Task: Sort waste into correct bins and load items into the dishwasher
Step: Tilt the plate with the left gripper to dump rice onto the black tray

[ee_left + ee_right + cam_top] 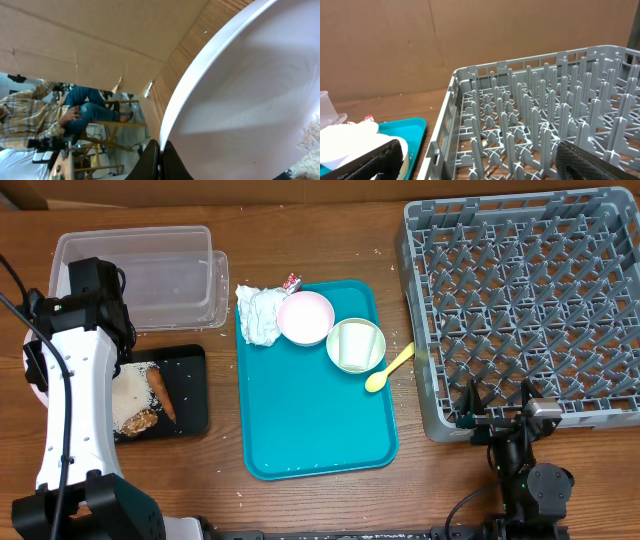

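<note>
In the left wrist view my left gripper (161, 146) is shut on the rim of the large white plate (250, 95), which is held tilted, with loose rice (311, 141) at its lower edge. From overhead the left arm (75, 370) hides the fingers and only a sliver of the plate (33, 380) shows. The black tray (190, 385) holds rice (130, 395), a carrot piece (160, 392) and a brown chunk (140, 421). The clear tub (140, 275) stands behind it. My right gripper (497, 412) (480, 165) stands open and empty at the grey dish rack's (530, 300) (540, 125) front-left corner.
On the teal tray (315, 420) lie a crumpled napkin (258, 315), a pale pink plate (305, 317) and a pale green cup (355, 345). A yellow spoon (390, 368) rests across its right rim. A red-and-white wrapper (291, 281) lies behind it. Cardboard walls stand at the back.
</note>
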Robot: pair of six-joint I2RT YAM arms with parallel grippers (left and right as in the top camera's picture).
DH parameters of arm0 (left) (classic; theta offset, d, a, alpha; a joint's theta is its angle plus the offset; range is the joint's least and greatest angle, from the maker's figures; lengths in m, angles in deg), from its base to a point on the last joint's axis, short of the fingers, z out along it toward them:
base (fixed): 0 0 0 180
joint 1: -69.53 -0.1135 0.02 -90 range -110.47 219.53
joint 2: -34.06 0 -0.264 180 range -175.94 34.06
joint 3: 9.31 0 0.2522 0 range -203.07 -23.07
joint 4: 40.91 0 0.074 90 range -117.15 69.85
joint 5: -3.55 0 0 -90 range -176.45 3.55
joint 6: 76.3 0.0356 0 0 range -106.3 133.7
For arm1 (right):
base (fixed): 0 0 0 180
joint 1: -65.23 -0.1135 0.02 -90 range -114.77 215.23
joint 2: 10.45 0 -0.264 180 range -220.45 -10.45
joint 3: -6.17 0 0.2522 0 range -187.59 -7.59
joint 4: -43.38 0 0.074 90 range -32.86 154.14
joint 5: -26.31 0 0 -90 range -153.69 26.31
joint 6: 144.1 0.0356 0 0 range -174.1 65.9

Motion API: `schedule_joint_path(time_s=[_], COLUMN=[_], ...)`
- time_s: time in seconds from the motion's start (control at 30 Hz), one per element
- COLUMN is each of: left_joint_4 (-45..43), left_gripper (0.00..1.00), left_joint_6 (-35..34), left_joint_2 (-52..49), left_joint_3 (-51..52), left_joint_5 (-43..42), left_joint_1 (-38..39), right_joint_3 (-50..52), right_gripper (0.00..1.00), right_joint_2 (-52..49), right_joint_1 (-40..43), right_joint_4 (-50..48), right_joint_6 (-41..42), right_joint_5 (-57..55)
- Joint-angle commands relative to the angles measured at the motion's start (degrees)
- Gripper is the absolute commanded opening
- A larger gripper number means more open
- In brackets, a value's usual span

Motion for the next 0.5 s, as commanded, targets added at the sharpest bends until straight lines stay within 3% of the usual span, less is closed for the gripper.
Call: schedule_joint_path(time_s=[0.0, 0.47], left_joint_4=[2.01, 5.33], left_gripper=[0.04, 0.04], left_joint_6=[-1.53, -3.52], left_joint_2=[1.16, 1.22], left_joint_3=[-1.33, -1.33], left_joint_5=[1.97, 2.75], left_joint_1=[0.46, 3.17], right_joint_3=[0.59, 0.59], right_gripper=[1.0, 1.0], right_joint_2=[0.57, 0.57], right_joint_1=[0.07, 0.07], right_joint_4=[-0.35, -0.37], right_joint_6=[-0.2, -0.2], right_joint_5=[0.13, 0.13])
